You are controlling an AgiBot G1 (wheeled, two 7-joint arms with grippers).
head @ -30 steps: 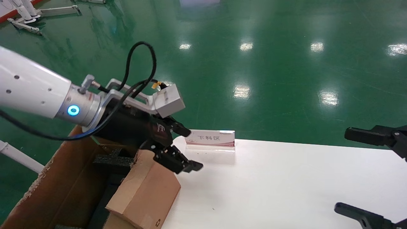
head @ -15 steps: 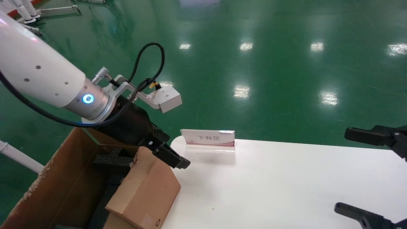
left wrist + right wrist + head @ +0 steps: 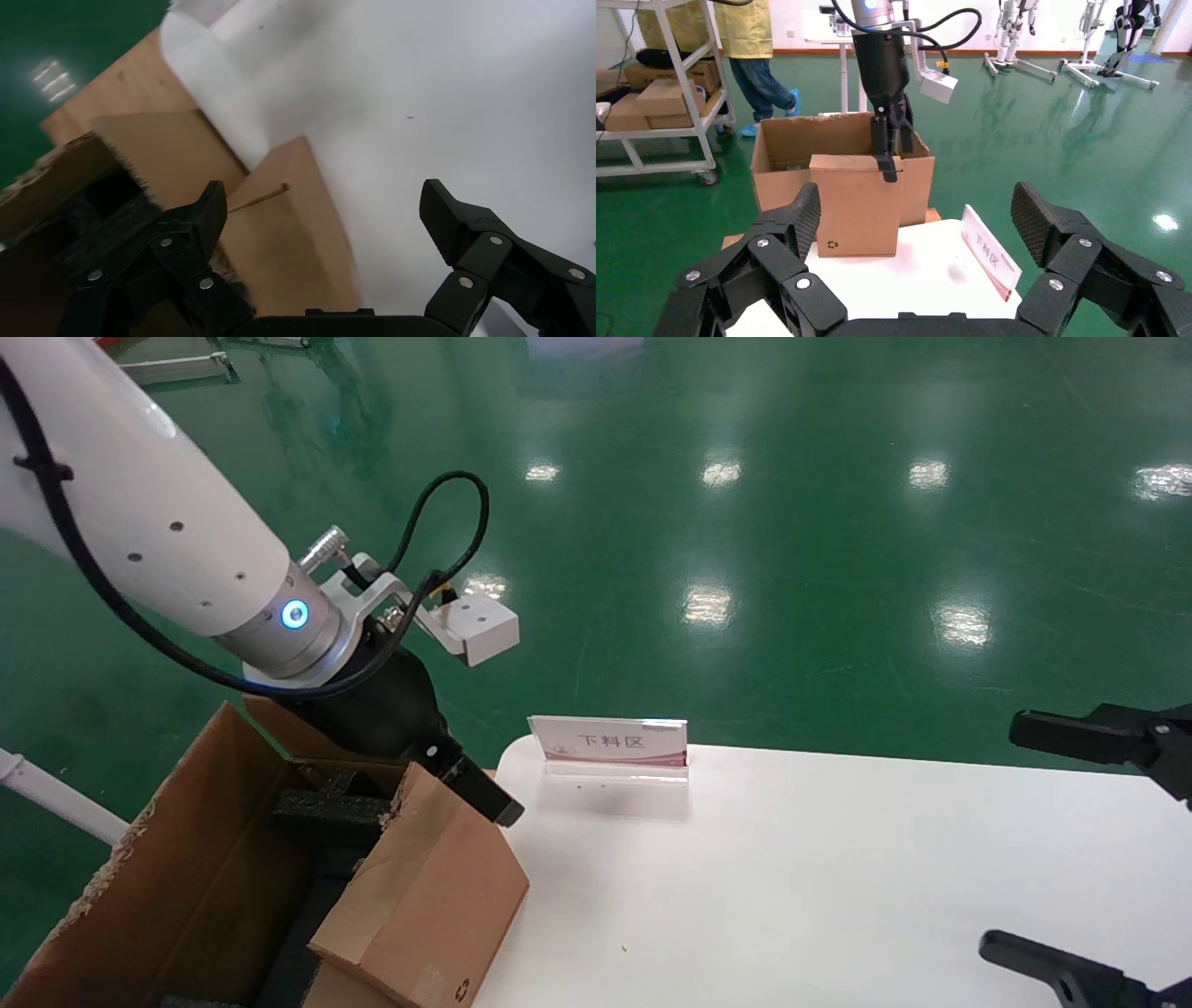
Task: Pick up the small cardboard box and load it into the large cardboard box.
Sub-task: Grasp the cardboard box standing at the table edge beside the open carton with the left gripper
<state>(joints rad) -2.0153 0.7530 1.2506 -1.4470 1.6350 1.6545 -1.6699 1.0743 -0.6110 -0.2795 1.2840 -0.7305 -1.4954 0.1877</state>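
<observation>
On the white table point(image 3: 838, 877), green floor point(image 3: 792, 523) beyond, left claw point(image 3: 323, 210) spread wide

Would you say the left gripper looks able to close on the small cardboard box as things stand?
Probably yes: the left gripper is open right above the small cardboard box, with nothing between them.

Bright overhead lamps are throwing patches of glare across the glossy green floor point(image 3: 838, 523), the white table point(image 3: 838, 877) is nearly washing out, soft shadows are falling beneath the sign point(image 3: 610, 744), and the left wrist view is looking smeared, perhaps by motion.
</observation>
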